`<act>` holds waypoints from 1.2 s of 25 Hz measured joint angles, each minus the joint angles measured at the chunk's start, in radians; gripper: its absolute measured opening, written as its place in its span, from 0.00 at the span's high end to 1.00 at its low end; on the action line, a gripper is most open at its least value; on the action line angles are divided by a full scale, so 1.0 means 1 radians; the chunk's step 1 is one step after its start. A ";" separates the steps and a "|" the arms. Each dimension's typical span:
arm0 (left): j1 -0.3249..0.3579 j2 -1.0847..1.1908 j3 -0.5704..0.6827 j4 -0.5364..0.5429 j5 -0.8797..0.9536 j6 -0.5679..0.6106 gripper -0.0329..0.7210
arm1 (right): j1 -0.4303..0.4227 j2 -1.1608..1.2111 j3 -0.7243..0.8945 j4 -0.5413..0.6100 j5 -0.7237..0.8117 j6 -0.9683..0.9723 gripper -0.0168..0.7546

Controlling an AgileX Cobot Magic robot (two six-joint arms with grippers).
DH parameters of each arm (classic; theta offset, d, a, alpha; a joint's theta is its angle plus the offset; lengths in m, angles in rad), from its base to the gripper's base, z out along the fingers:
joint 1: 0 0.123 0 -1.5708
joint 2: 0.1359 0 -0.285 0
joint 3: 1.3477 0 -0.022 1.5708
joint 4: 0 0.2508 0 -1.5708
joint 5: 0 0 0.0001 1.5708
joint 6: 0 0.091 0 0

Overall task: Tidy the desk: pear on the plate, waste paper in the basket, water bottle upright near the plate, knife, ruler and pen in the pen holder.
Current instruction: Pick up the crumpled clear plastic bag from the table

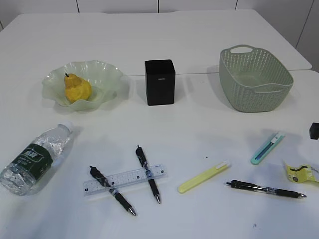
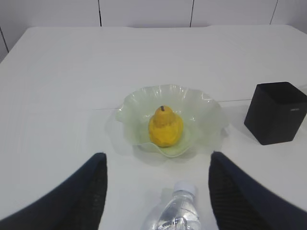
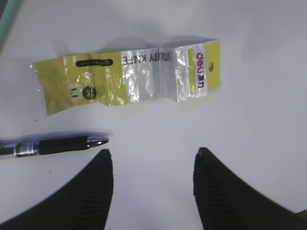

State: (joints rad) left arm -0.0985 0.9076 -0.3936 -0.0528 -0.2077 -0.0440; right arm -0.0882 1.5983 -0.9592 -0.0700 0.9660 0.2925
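Observation:
The yellow pear (image 1: 77,88) sits in the pale green plate (image 1: 107,69). The water bottle (image 1: 35,158) lies on its side at the front left. Two pens (image 1: 148,173) cross the clear ruler (image 1: 124,179). A yellow knife (image 1: 203,177), a teal knife (image 1: 267,148) and a third pen (image 1: 266,189) lie on the right. My left gripper (image 2: 158,155) hovers open short of the bottle, facing the pear (image 2: 165,127). My right gripper (image 3: 153,151) is open just short of the waste paper (image 3: 129,76), next to a pen tip (image 3: 98,141).
The black pen holder (image 1: 160,82) stands mid-desk, with the grey-green basket (image 1: 255,79) to its right. The waste paper (image 1: 301,173) lies at the right edge of the desk. A dark bit of the right arm (image 1: 314,130) shows above it.

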 joint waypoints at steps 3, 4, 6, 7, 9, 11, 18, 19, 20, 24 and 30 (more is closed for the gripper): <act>0.000 -0.001 0.000 0.036 0.000 0.000 0.34 | 0.000 0.029 -0.001 -0.026 -0.018 0.015 0.42; 0.000 -0.001 0.000 0.053 0.000 0.000 0.34 | 0.000 0.039 -0.001 -0.034 -0.025 0.017 0.42; 0.000 -0.001 0.000 0.074 0.000 0.000 0.34 | 0.000 0.052 -0.001 -0.048 -0.035 0.020 0.42; 0.000 -0.001 0.000 0.081 0.000 0.000 0.34 | 0.000 0.057 -0.001 -0.055 -0.039 0.023 0.42; 0.000 -0.001 0.000 0.085 0.000 0.000 0.34 | 0.000 0.064 -0.001 -0.082 -0.050 0.038 0.42; 0.000 -0.001 0.000 0.088 0.000 0.000 0.34 | 0.000 0.066 -0.001 -0.109 -0.064 0.053 0.42; 0.000 -0.001 0.000 0.092 -0.007 0.000 0.34 | 0.000 0.101 -0.002 -0.132 -0.085 0.069 0.42; 0.000 -0.001 0.000 0.092 -0.010 0.000 0.34 | 0.000 0.113 -0.002 -0.134 -0.087 0.071 0.42; 0.000 -0.001 0.000 0.092 -0.010 0.000 0.34 | 0.000 0.123 -0.002 -0.134 -0.090 0.071 0.42; 0.000 -0.001 0.000 0.092 -0.011 0.000 0.34 | 0.000 0.150 -0.002 -0.138 -0.117 0.071 0.42; 0.000 -0.001 0.000 0.092 -0.011 0.000 0.34 | 0.000 0.170 -0.002 -0.195 -0.141 0.090 0.42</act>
State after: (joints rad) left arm -0.0985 0.9068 -0.3936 0.0392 -0.2189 -0.0440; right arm -0.0882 1.7684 -0.9614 -0.2654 0.8249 0.3827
